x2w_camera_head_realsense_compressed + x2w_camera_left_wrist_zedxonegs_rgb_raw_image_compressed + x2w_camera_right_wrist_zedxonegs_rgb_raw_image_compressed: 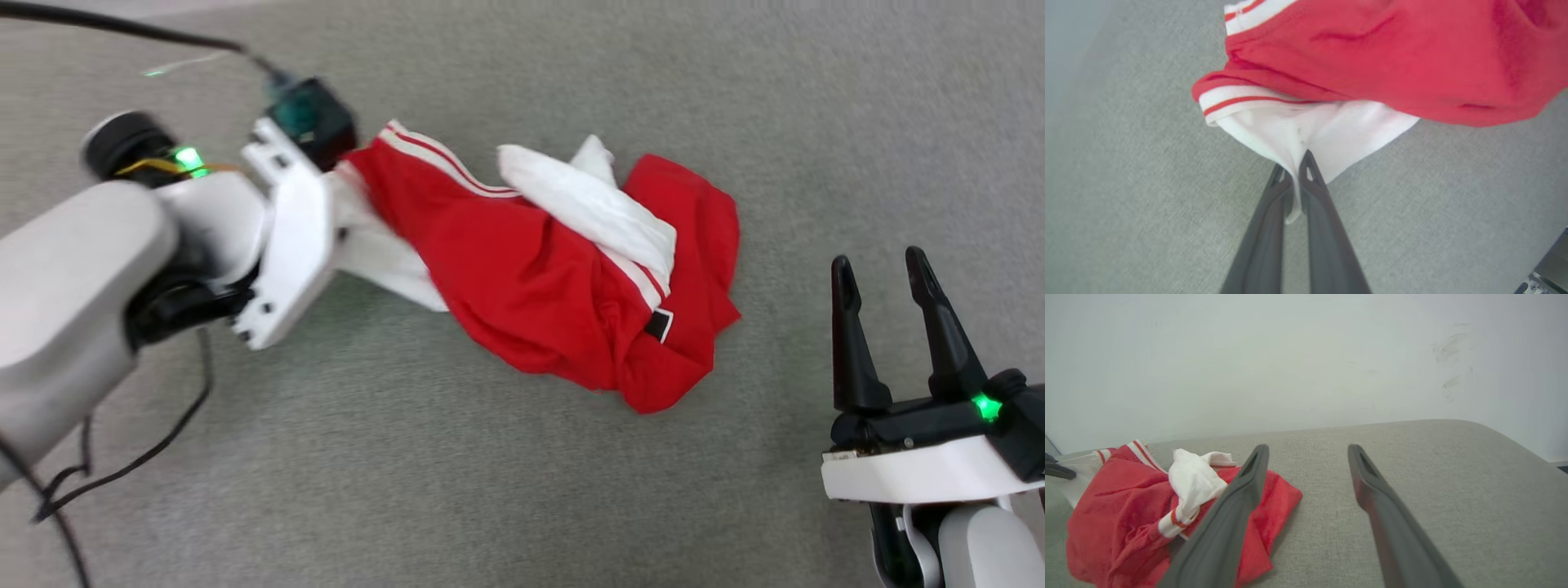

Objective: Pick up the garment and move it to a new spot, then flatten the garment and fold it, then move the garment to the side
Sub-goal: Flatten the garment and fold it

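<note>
Garment (531,286) first: it lies bunched on the grey cloth surface (408,474). In my head view its long axis runs slantwise, from the upper left at my left gripper (1293,161) down to the lower right, where it ends in a rumpled red lobe. It is mostly red, thin and soft, with deep creases and folds through the body. A white sleeve (588,204) is flopped across its upper middle, lying roughly along the same slant. Red-and-white striped trim (441,159) edges the upper left part, and a small black tag (658,325) sits near the lower right end. I cannot see any print from here.

My left gripper has its two dark fingers pressed together on a white flap (1306,130) at the garment's left end. The cloth is pinched between them and gathers into a point at the tips, with a striped cuff just beyond. That end looks drawn towards my wrist. It is held off the surface.

My right gripper (878,261) hangs well apart from the garment, at the lower right. Its fingers are spread wide with nothing between them and point up the head view. From its wrist I see the red heap to the left, and a pale wall (1290,355) behind the surface's rounded far edge.

A black cable (163,441) trails below my left forearm.
</note>
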Robot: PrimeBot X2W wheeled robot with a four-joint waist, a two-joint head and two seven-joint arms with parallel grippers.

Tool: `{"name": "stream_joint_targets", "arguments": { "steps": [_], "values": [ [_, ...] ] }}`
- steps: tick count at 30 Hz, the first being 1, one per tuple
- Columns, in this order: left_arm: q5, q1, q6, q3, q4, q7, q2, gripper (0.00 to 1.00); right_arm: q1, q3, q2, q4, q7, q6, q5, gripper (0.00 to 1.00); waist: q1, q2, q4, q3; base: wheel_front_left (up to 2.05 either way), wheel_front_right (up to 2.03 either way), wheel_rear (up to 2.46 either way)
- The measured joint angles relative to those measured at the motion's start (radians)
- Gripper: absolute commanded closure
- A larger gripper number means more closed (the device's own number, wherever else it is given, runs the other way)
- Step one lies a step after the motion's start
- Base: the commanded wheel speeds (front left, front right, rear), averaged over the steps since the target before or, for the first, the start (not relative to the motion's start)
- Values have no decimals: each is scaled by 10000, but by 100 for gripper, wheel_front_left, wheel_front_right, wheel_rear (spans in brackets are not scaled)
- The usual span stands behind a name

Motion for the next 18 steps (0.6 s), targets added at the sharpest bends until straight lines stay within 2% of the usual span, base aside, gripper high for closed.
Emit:
{"name": "stream_joint_targets", "arguments": {
  "steps": [6,9,13,17,18],
  "values": [
    [-604,1080,447,86,-282,-224,1360,100,137,-77,0,38,0,0,-61,0,0,0,439,-366,0,0,0],
    [-963,1769,750,84,-198,-481,1766,100,159,-71,0,59,0,0,-77,0,0,0,498,-398,0,0,0],
    [-1432,2629,984,19,284,-815,1960,100,167,-40,0,92,0,0,-86,0,0,0,455,-373,0,0,0],
    [-1674,3031,1068,96,742,-1453,1760,100,252,-140,0,134,0,0,-132,0,0,0,479,-455,0,0,0],
    [-1664,3072,1097,132,836,-1701,1662,10,300,-174,0,144,0,-2,-176,0,0,0,505,-496,0,0,0]
  ]
}}
